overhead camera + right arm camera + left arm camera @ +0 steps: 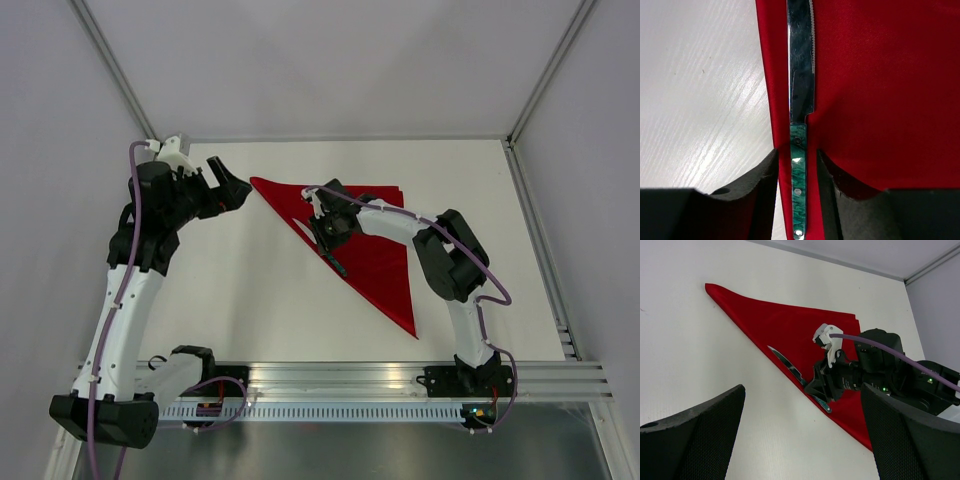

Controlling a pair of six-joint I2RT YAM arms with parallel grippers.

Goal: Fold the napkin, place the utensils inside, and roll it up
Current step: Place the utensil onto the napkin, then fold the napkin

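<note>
Currently the napkin [375, 255] lies flat on the desk [250, 300], folded into 1 red triangle. It sits toward the far side, a little right of centre. 1 corner points to the far left, 1 lies at the far right, and the 3rd reaches toward the near edge. The long folded edge runs slantwise between the far-left corner and the near corner.

A knife [801, 75] rests on the cloth just inside that long edge and parallel with it. It has a bright steel blade, serrated along 1 side, and a mottled green handle with 3 pale rivets.

The right pincer [797, 152] is down over the handle, with 1 finger on each side of it. Its jaws are released: a strip of red cloth shows between each dark pad and the handle, so nothing is being grasped (the knife simply lies on the napkin).

The left pincer [235, 185] hangs off the cloth, near the napkin's far-left corner. Its 2 black fingers [690, 440] are spread wide, holding nothing. In the left wrist view they frame the bare desk surface, with the red triangle and the right arm's wrist beyond them.
</note>
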